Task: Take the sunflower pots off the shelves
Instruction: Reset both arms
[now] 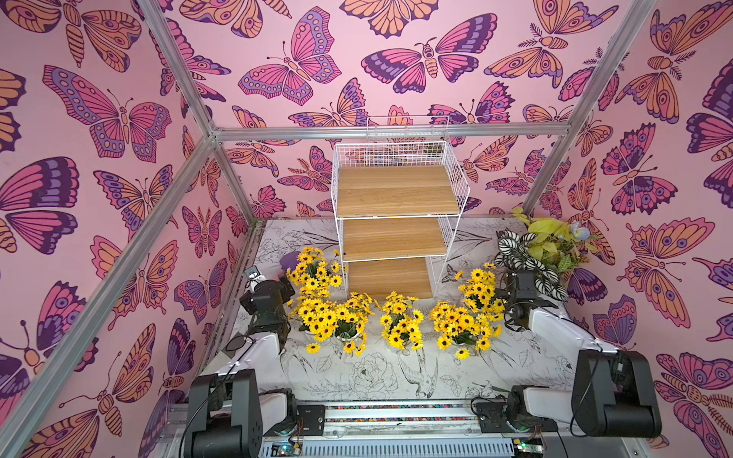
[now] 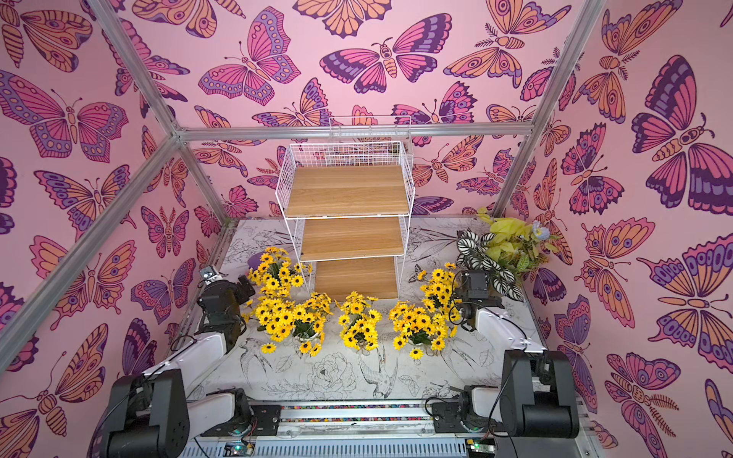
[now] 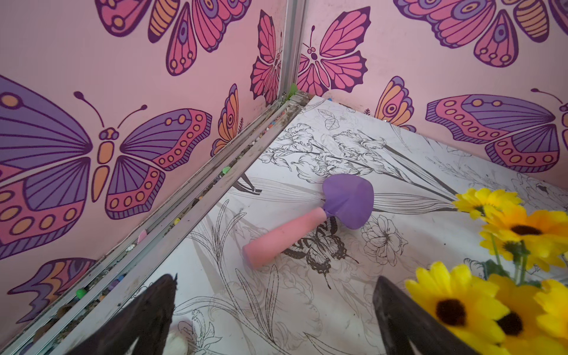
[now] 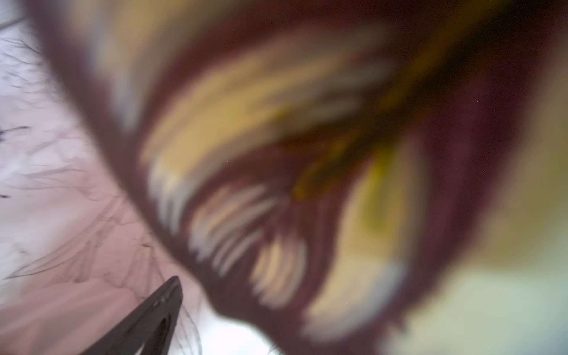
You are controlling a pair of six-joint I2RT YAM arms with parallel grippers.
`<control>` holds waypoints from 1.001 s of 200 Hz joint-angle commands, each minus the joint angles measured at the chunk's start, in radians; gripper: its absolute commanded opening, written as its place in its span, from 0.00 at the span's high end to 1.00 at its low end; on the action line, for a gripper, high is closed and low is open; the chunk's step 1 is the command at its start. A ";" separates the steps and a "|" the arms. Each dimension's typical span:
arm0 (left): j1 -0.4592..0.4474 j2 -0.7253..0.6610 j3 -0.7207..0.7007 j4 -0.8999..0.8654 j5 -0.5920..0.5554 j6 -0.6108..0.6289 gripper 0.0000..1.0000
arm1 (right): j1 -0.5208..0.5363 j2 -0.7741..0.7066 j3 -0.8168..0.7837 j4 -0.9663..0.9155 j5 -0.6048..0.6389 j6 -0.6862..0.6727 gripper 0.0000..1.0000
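Three bare wooden boards make up the shelves (image 1: pixel 396 190), which stand at the back middle of the table (image 1: pixel 377 380) with nothing on any tier. In the far right corner is a plant (image 1: pixel 527 257) with striped black-and-white leaves and lime-green ones behind them.

All six sunflower pots (image 1: pixel 400 325) are down on the table in a loose arc before the shelves. Four are in a row across the front, and one stands farther back at each side. The left rear pot (image 1: pixel 311 273) is just beside the shelves' left legs. The right rear pot (image 1: pixel 480 289) stands near the striped plant.

In both top views the left arm ends just left of the left rear pot. The left wrist view shows the left gripper (image 3: pixel 275 279) spread wide over the table with nothing between its fingers (image 3: pixel 159 304). Yellow blooms crowd just beside one finger.

The right arm ends between the right rear pot and the striped plant, with the right gripper (image 1: pixel 527 279) under the leaves. In the right wrist view a blurred striped leaf fills most of the picture and only one finger (image 4: pixel 163 307) shows, so I cannot tell how far it is open or whether it holds anything.

A small trowel (image 3: pixel 307 224) with a purple blade and pink handle lies flat on the table near the left wall, apart from the left gripper.
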 commanded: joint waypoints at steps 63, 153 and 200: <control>0.000 0.089 -0.066 0.190 0.146 0.042 0.00 | -0.004 0.031 -0.053 0.315 -0.176 -0.061 0.01; -0.043 0.355 -0.219 0.731 0.305 0.171 0.01 | -0.004 0.027 -0.160 0.635 -0.168 -0.033 0.01; -0.058 0.338 -0.180 0.633 0.301 0.186 0.01 | -0.005 0.062 -0.235 0.853 -0.252 -0.072 0.01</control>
